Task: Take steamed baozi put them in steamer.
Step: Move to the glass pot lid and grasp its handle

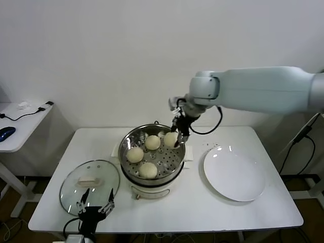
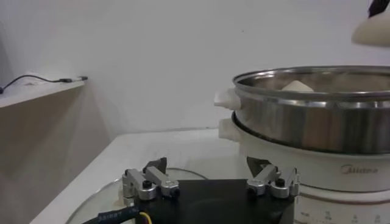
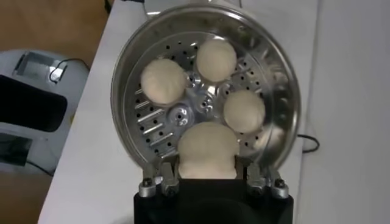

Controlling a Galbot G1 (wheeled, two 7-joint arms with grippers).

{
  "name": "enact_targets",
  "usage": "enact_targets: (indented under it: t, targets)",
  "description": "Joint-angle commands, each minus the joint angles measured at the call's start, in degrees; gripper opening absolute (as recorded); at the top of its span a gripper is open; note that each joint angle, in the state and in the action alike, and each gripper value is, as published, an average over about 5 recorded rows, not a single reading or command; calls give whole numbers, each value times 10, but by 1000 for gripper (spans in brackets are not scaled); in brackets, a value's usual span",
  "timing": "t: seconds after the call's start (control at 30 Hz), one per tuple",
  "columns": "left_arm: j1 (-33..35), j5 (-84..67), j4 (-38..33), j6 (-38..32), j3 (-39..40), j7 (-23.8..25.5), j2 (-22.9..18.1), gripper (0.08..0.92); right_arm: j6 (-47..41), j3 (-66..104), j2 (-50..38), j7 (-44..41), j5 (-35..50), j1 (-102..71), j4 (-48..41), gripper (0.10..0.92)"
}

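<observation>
The steamer (image 1: pixel 125 146) stands mid-table, a shiny steel pot on a white base. Three baozi lie on its perforated tray (image 1: pixel 153 142) (image 1: pixel 134 154) (image 1: pixel 148 170). My right gripper (image 1: pixel 178 137) is shut on a fourth baozi (image 1: pixel 171 139) and holds it above the tray's far right part. In the right wrist view the held baozi (image 3: pixel 207 149) sits between the fingers of the gripper (image 3: pixel 207 165), over the steamer (image 3: pixel 122 91). The left wrist view shows the steamer (image 2: pixel 317 122) with the held baozi (image 2: pixel 373 30) above its rim. My left gripper (image 1: pixel 95 205) is open and parked at the front left.
A glass lid with a white handle (image 1: pixel 90 179) lies on the table left of the steamer, under my left gripper. A flat white plate (image 1: pixel 234 174) lies to the steamer's right. A side table (image 1: pixel 20 126) with a blue mouse stands at the far left.
</observation>
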Motion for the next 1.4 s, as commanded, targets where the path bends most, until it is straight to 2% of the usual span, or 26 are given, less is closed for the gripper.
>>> enact_targets:
  t: [0.03,0.7,0.8,0.97,1.13,1.23,1.3,1.4]
  targets:
    - [0,-1,2,0,0,1,1,823,-29,-12,69,38,-29,-76,-42,611]
    - [4,-1,3,-3,2,-1,2,823,-15,-3,61,36,-47,-104,-54,615]
    - [5,-1,3,-3,3,-1,1,823,6,3,58,26,-35,-104,-59,660]
    - [6,-1,2,-3,3,-2,2,823,38,29,35,9,-26,-101,-65,792]
    - [8,1,-2,-3,4,1,3,823,69,53,-1,-18,0,-71,-71,822]
    - [10,5,-5,-2,5,4,3,823,63,124,-44,33,27,-84,-74,823]
    - [10,6,-7,-2,5,4,2,823,50,204,-74,118,32,-123,-77,823]
    - [10,1,-7,-3,3,3,2,823,41,318,-108,223,-3,-193,-79,823]
